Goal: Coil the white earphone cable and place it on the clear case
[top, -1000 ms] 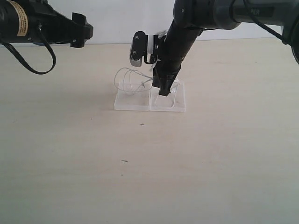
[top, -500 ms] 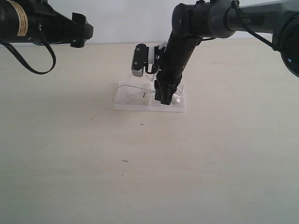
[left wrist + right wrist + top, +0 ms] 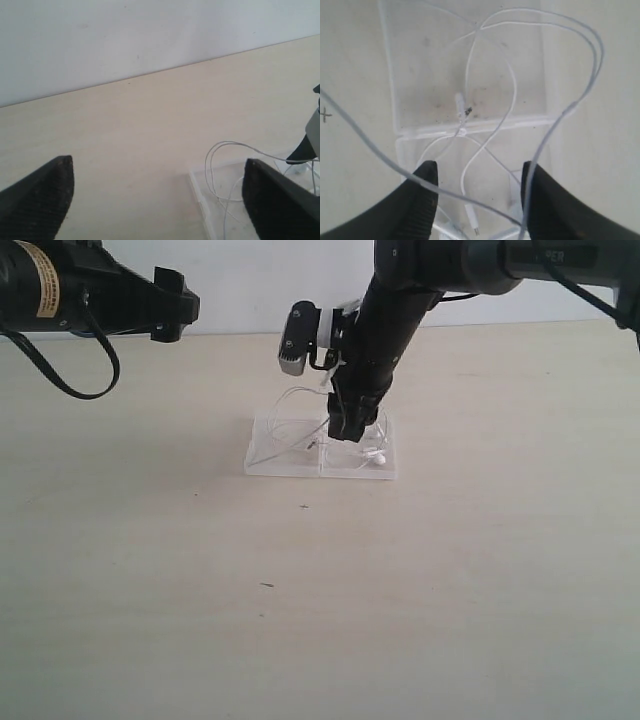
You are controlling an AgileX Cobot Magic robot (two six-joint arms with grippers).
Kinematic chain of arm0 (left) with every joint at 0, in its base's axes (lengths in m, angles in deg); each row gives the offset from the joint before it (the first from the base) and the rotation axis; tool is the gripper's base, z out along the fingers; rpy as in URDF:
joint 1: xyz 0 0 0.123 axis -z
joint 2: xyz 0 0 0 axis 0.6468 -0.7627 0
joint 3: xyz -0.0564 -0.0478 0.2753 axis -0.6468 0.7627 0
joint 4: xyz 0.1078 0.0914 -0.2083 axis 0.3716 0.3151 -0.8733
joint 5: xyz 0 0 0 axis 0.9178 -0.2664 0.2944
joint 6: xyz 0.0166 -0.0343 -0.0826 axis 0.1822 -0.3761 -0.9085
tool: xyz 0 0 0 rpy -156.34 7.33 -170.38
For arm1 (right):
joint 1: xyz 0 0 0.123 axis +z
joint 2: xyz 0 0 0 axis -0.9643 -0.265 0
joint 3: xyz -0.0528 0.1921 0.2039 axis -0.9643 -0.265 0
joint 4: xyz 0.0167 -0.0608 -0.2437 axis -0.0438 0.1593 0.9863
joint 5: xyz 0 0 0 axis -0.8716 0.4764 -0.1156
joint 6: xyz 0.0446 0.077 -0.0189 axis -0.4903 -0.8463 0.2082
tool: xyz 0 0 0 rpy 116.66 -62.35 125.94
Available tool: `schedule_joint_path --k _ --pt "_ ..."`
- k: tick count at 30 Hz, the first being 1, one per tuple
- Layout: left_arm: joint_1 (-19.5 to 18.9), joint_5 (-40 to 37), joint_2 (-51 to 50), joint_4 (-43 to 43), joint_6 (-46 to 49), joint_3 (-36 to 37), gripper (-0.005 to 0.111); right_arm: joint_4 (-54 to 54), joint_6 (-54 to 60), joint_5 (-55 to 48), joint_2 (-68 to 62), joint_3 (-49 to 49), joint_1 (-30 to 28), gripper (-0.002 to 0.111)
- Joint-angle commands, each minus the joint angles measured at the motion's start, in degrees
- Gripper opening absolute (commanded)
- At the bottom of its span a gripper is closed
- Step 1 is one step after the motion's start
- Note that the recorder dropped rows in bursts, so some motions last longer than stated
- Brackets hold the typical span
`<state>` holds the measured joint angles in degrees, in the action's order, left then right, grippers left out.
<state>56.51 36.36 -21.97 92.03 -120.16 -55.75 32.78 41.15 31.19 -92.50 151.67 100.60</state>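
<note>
Left fingers [image 3: 45, 195] released; right fingers [image 3: 420, 200] hang parted above clear case [image 3: 300, 470], white earphone cable [image 3: 594, 70] seemingly draped across them, so lifting could drag it off.

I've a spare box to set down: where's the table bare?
Bare: the broad tabletop between the clear case and the camera, and either side of the case. Crowded: the case itself, white earphone cable looped across it, right claw over it.

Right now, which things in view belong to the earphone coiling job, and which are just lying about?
Job: thin white earphone cable; flat clear plastic case; open right gripper above it.
Lying about: thick black robot cable; small dark speck on the pale wooden table; idle left gripper.
</note>
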Motion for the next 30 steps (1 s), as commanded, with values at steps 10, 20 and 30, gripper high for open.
schedule_joint_path --k 10,20,30 --pt "-0.27 -0.02 0.4 -0.43 -0.26 -0.29 0.087 3.03 -4.32 -7.16 2.3 0.34 0.07 0.065" --pt "-0.27 -0.02 0.4 -0.43 -0.26 -0.29 0.087 3.03 -5.44 -7.04 7.72 0.34 0.07 0.065" --pt "-0.27 -0.02 0.4 -0.43 -0.26 -0.29 0.087 5.74 -14.37 -7.66 14.26 0.34 0.07 0.059"
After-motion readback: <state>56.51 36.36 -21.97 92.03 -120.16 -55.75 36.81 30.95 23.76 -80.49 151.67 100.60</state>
